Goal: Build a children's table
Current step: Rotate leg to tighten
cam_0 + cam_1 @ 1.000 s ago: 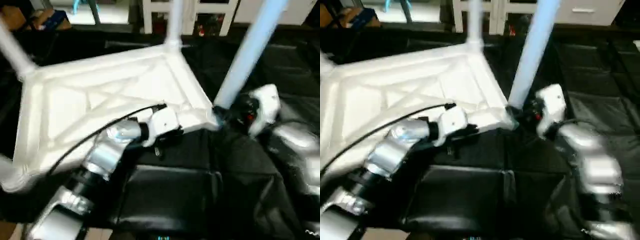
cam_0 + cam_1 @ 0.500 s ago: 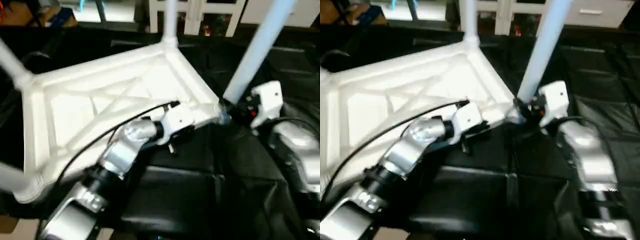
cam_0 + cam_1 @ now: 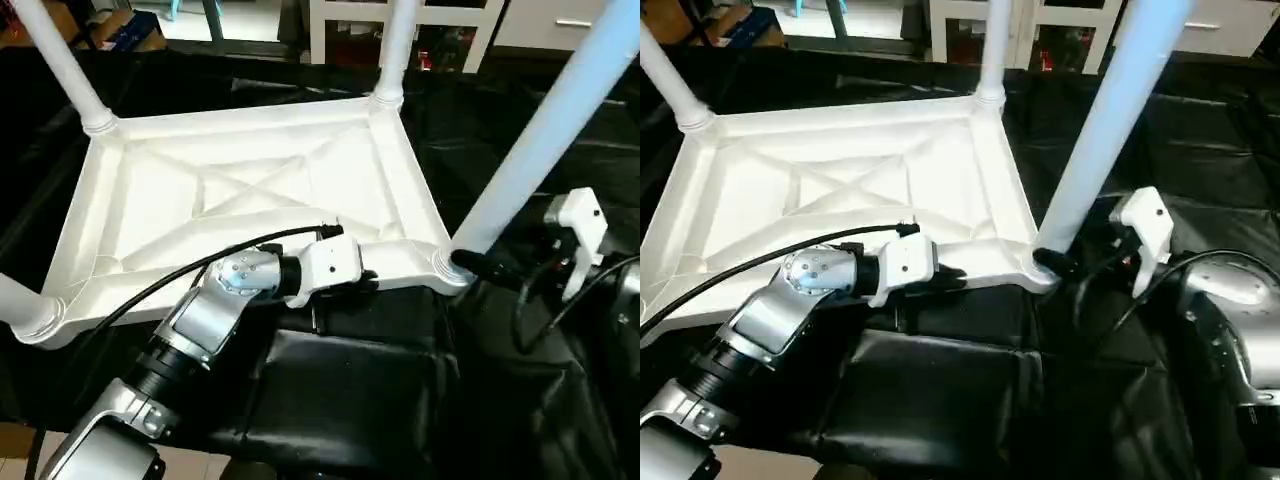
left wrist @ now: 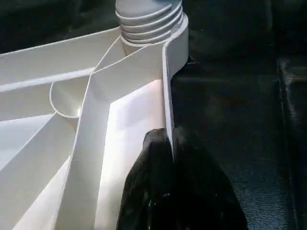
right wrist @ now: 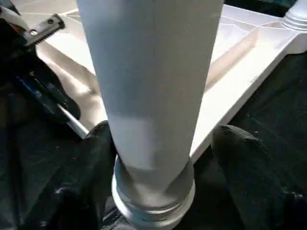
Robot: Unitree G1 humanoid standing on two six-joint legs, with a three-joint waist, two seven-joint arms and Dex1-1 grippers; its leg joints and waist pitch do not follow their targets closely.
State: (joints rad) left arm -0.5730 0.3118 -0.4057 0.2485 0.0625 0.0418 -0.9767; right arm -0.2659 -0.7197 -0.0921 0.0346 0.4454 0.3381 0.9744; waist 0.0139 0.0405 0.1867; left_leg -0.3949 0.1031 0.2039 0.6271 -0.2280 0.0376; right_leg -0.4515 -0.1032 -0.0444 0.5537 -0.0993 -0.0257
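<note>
Fingers of the right gripper (image 5: 158, 158) have spread since a moment ago and now stand clear on either side of the near-right leg (image 3: 540, 135), which stays upright in its corner socket (image 3: 445, 262), but I judge that leg still being screwed in, with the fingers closing on it again for another turn. The left gripper (image 4: 168, 143) stays closed on the near rim of the upturned table top (image 3: 240, 190), steadying it. The other three legs appear to be in, and the top lies ribs-up on a black padded surface (image 3: 350, 390), with white furniture (image 3: 400, 20) behind.
</note>
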